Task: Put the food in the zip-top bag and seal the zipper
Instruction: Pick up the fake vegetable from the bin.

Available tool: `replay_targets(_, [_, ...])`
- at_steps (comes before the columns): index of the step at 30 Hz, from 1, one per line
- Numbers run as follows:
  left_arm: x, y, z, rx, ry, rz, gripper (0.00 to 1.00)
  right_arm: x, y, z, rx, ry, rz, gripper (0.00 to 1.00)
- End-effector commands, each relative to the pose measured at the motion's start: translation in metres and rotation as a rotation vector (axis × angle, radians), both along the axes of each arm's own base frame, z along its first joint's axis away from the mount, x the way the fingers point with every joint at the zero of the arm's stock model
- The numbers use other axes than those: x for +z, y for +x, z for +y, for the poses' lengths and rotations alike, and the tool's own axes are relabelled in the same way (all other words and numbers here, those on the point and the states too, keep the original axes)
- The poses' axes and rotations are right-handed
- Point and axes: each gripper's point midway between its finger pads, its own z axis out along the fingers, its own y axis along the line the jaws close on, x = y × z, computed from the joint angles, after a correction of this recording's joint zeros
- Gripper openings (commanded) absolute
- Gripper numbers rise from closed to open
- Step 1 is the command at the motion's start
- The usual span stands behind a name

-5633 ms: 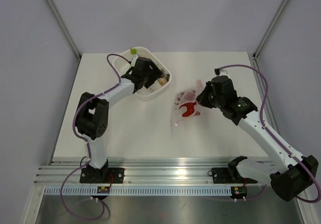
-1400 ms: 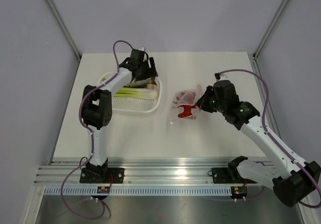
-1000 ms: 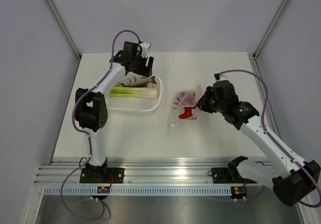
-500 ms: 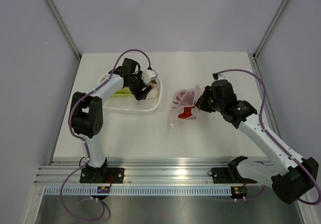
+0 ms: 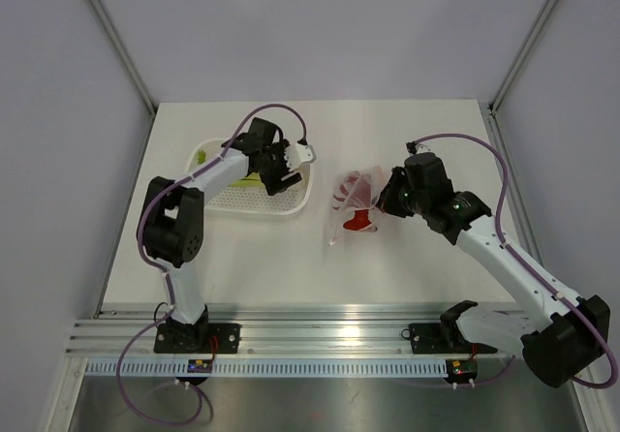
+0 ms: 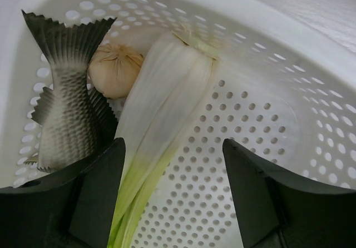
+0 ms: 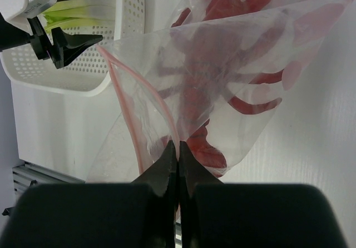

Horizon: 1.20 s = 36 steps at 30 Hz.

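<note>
Jaws of the right gripper [image 7: 178,148] are pressed together at the lower middle of its wrist view, clenched on the edge of the zip-top bag [image 7: 222,64] right where the pink zipper [image 7: 139,95] runs down into them. From that pinch the clear plastic fans up and to the right, its mouth gaping toward the left of the frame. The red lobster [image 7: 203,148] shows through the crinkled film, its bright tail just right of the fingertips. In the top view this bag sits at the centre of the white table [image 5: 387,132], lifted at its right side by the gripper. The left gripper [image 6: 172,148] is spread wide and grasps nothing, with its dark fingers [image 6: 94,192] at the lower left and lower right of its wrist view. Between them lies the green leafy vegetable [image 6: 161,92], pale stalk toward the top and green leaves toward the bottom. Left of it rests the grey fish [image 6: 67,109], tail fin up. The peach round piece [image 6: 114,70] is wedged between the fish and the stalk, touching both. All three lie in the white perforated basket [image 6: 278,92]. That basket stands left of the bag in the top view, apart from it.
</note>
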Motion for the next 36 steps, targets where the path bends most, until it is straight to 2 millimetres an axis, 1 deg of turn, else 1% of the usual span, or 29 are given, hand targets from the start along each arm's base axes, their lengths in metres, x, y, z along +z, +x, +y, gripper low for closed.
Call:
replay_targets(1, [-0.008, 0.018, 0.007, -0.003, 0.057, -0.065, 0.74, 0.02, 0.01, 0.005, 0.01, 0.029, -0.064, 0.01])
replay_targets(7, [-0.031, 0.029, 0.012, 0.059, 0.104, -0.054, 0.74, 0.019, 0.01, 0.006, 0.013, 0.028, -0.061, 0.01])
replay_targets(10, [-0.039, 0.031, 0.014, 0.073, 0.137, -0.057, 0.7, 0.021, 0.01, 0.005, 0.013, 0.024, -0.063, 0.01])
replay_targets(11, [-0.038, 0.031, 0.015, 0.079, 0.14, -0.061, 0.69, 0.022, 0.011, 0.005, 0.01, 0.023, -0.065, 0.01])
replay_targets(12, [-0.036, 0.031, 0.015, 0.093, 0.135, -0.061, 0.65, 0.021, 0.01, 0.004, 0.011, 0.021, -0.063, 0.01])
replay_targets(14, [-0.023, 0.032, 0.015, 0.111, 0.123, -0.081, 0.59, 0.022, 0.01, 0.003, 0.007, 0.021, -0.068, 0.01])
replay_targets(15, [-0.017, 0.032, 0.016, 0.123, 0.117, -0.086, 0.46, 0.022, 0.01, 0.003, 0.007, 0.021, -0.067, 0.01])
replay_targets(16, [-0.009, 0.033, 0.015, 0.129, 0.11, -0.096, 0.37, 0.021, 0.01, 0.004, 0.006, 0.025, -0.063, 0.01])
replay_targets(17, [0.005, 0.034, 0.016, 0.151, 0.098, -0.118, 0.28, 0.021, 0.011, 0.005, 0.006, 0.025, -0.063, 0.01])
replay_targets(18, [0.011, 0.034, 0.017, 0.165, 0.093, -0.126, 0.05, 0.021, 0.011, 0.005, 0.009, 0.027, -0.063, 0.01])
replay_targets(19, [0.019, 0.036, 0.018, 0.185, 0.087, -0.139, 0.0, 0.02, 0.011, 0.007, 0.012, 0.031, -0.058, 0.01])
replay_targets(21, [0.035, 0.03, 0.019, 0.218, 0.068, -0.131, 0.0, 0.02, 0.012, 0.008, 0.013, 0.038, -0.061, 0.01])
replay_targets(23, [0.056, 0.029, 0.02, 0.264, 0.032, -0.141, 0.0, 0.019, 0.012, 0.009, 0.016, 0.039, -0.058, 0.01])
replay_targets(25, [0.07, 0.024, 0.022, 0.296, 0.02, -0.146, 0.0, 0.018, 0.013, 0.009, 0.015, 0.039, -0.057, 0.0])
replay_targets(26, [0.087, 0.022, 0.024, 0.328, -0.007, -0.158, 0.0, 0.017, 0.013, 0.01, 0.017, 0.038, -0.054, 0.01])
replay_targets(28, [0.103, 0.015, 0.023, 0.376, -0.056, -0.146, 0.0, 0.018, 0.013, 0.01, 0.015, 0.043, -0.055, 0.01])
replay_targets(29, [0.12, 0.008, 0.023, 0.385, -0.091, -0.16, 0.0, 0.019, 0.014, 0.01, 0.01, 0.045, -0.058, 0.0])
replay_targets(32, [0.145, -0.007, 0.013, 0.39, -0.193, -0.147, 0.0, 0.018, 0.015, 0.011, 0.01, 0.048, -0.057, 0.01])
replay_targets(33, [0.161, -0.012, 0.013, 0.391, -0.225, -0.168, 0.0, 0.017, 0.015, 0.011, 0.009, 0.048, -0.053, 0.01])
replay_targets(35, [0.177, -0.018, 0.011, 0.428, -0.28, -0.166, 0.0, 0.015, 0.015, 0.011, 0.008, 0.047, -0.049, 0.0])
replay_targets(36, [0.195, -0.021, 0.011, 0.443, -0.318, -0.191, 0.0, 0.015, 0.015, 0.011, 0.005, 0.05, -0.047, 0.0])
